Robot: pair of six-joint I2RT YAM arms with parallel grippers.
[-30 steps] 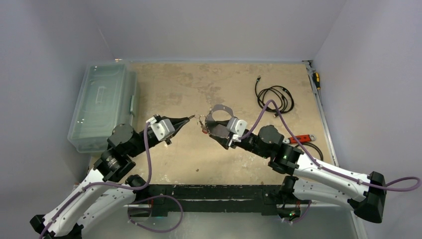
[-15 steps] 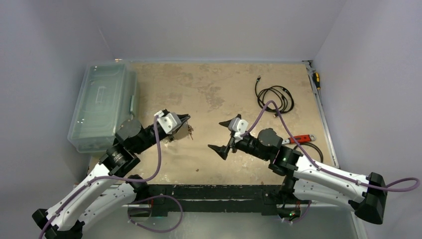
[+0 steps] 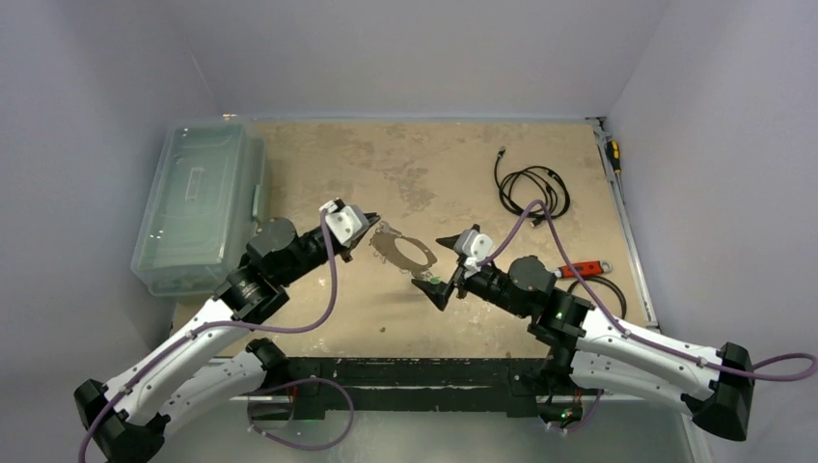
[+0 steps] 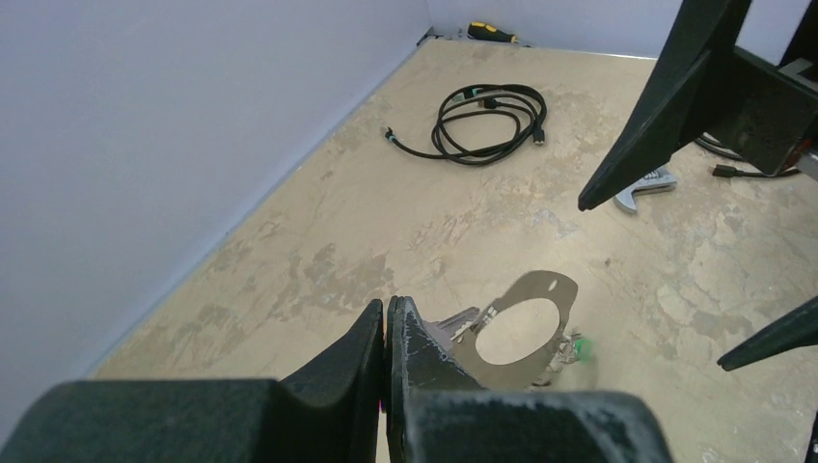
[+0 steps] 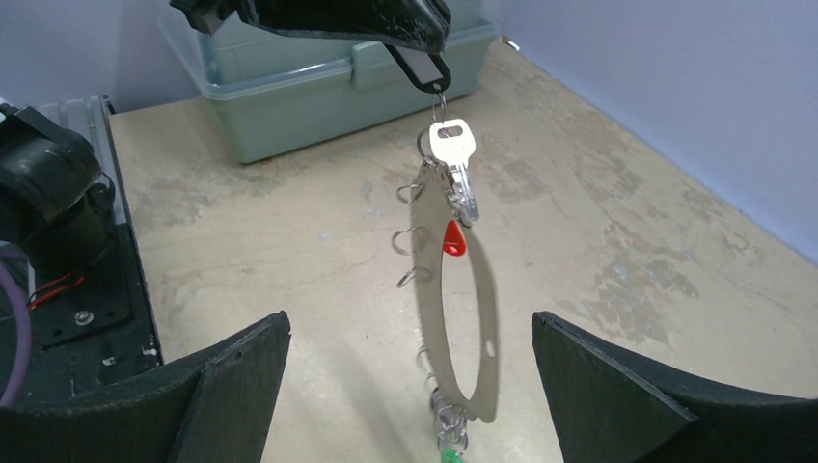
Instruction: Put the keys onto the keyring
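Top external view: the left tool [image 3: 365, 223] reaches out to the right of the lidded box [image 3: 198, 207]; the keyring [image 3: 405, 253] comes next, further from the box, and the right tool [image 3: 442, 267] stands on the side of the keyring that is away from the box
Left tool: its fingers [image 4: 371, 338] are pressed together and pinch the black key head [image 5: 425, 69], so it carries the whole bunch
Right tool: spread wide, with nothing between its fingers [image 5: 231, 386]; the keyring is just in front of them and seems to touch neither
Keyring: it hangs below the black key head, above the counter [image 3: 338, 309], well to the right of the box; I cannot tell if its lower end touches the counter
Keys: a silver key [image 5: 453, 145] hangs just under the black key head, a red key head [image 5: 453, 239] lies against the rim, and a green key head [image 5: 447, 453] is at the lower end; small split rings [image 5: 410, 236] stick out along the rim
Step in hand: in my judgement the keys in view are already on the loop, and the bunch is only being held up, so the task looks near its end
Next move: probably the left tool must lower the bunch to the counter beside the box and release it gently; if one more key remains, the right tool must first close on the thin rim, squarely, because the loop hangs free and may swing
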